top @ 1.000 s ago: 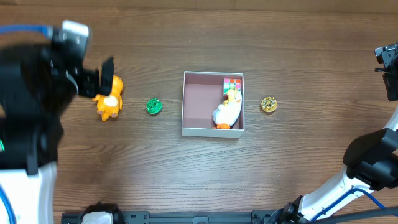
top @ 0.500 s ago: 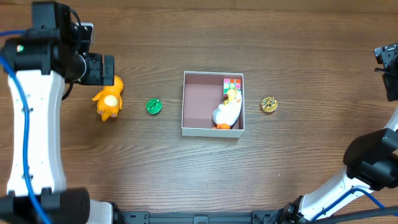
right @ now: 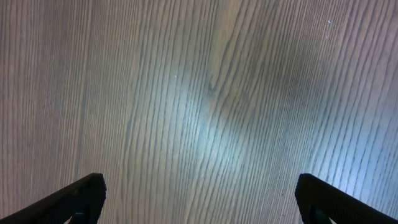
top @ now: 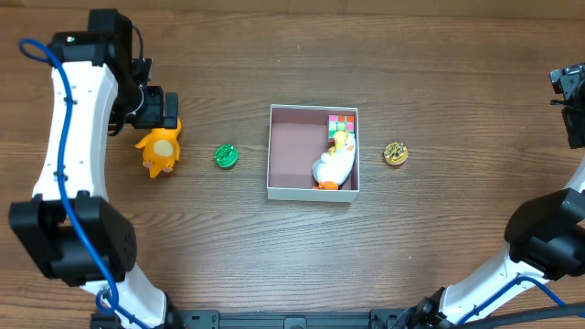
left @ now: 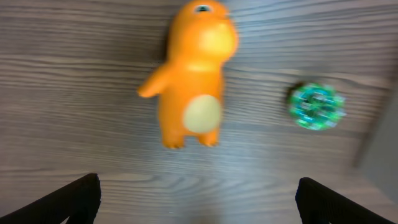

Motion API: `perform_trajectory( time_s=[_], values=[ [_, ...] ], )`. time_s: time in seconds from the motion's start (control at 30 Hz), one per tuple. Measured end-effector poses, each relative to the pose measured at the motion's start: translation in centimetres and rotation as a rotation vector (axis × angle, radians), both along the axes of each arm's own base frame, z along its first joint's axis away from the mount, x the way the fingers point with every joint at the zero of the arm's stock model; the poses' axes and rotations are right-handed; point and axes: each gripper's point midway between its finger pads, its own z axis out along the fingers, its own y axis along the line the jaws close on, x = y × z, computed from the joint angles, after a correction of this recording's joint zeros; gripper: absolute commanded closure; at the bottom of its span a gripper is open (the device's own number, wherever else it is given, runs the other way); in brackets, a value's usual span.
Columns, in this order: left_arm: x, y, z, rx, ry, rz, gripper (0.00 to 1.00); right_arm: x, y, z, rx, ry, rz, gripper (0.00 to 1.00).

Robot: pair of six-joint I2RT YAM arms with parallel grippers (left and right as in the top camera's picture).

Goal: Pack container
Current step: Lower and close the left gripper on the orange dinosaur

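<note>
Motion is showing on the left side only: the left arm is still lowering toward the table, so the left gripper (top: 157, 110) is now hanging just over the far side of the orange toy (top: 160, 151), which is lying flat near the table's left edge. Its jaws are standing spread wide and gripping nothing, and the wrist view is framing the toy between them. That is looking like the lead-in to a pick, so packing is only partly done. The container (top: 292, 146) is sitting at the middle of the table, unmoved, well apart from this gripper on its right, with a white duck (top: 334, 166) and a coloured cube (top: 342, 121) already lying along its right wall. A green disc (top: 226, 156) is lying between toy and container, and a gold disc (top: 395, 153) is waiting just outside the right wall. The right gripper (right: 198, 199) is idling released and empty over bare wood by the right edge.
</note>
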Motion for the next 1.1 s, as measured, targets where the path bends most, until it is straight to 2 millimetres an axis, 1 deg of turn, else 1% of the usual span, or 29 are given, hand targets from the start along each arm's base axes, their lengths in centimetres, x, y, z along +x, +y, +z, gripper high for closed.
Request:
perform_trajectory(
  time_s=[0.1,0.13,0.37,0.5,0.67,0.83,1.0,1.03,1.07,1.1],
  values=[
    [0.1,1.0,-1.7,0.051,0.052,0.015,0.0,0.0,0.0,0.0,0.001,0.0,0.001,0.0],
    [0.1,1.2,-2.6,0.054,0.082,0.017,0.0,0.0,0.0,0.0,0.002,-0.001,0.001,0.0],
    [0.0,1.1,-8.5,0.028,0.244,0.016,0.0,0.0,0.0,0.0,0.002,0.0,0.001,0.0],
    [0.0,1.1,-10.6,0.021,0.292,0.018,0.0,0.0,0.0,0.0,0.002,-0.001,0.001,0.0],
    [0.6,1.1,-12.0,0.022,0.29,0.03,0.0,0.0,0.0,0.0,0.002,-0.001,0.001,0.0],
    [1.5,1.2,-12.3,0.025,0.255,0.042,0.0,0.0,0.0,0.0,0.002,-0.001,0.001,0.0],
    [1.7,1.0,-12.3,0.011,0.245,0.05,0.0,0.0,0.0,0.0,0.002,-0.001,0.001,0.0],
    [1.7,0.9,-12.4,0.007,0.244,0.049,0.01,0.0,0.0,0.0,0.002,-0.001,0.001,0.0],
    [1.7,0.9,-12.4,0.004,0.244,0.049,0.06,0.0,0.0,0.0,0.002,-0.001,0.001,0.0],
    [1.7,0.8,-12.4,-0.001,0.244,0.049,0.09,0.0,0.0,0.0,0.002,-0.002,0.0,0.0]
  ],
)
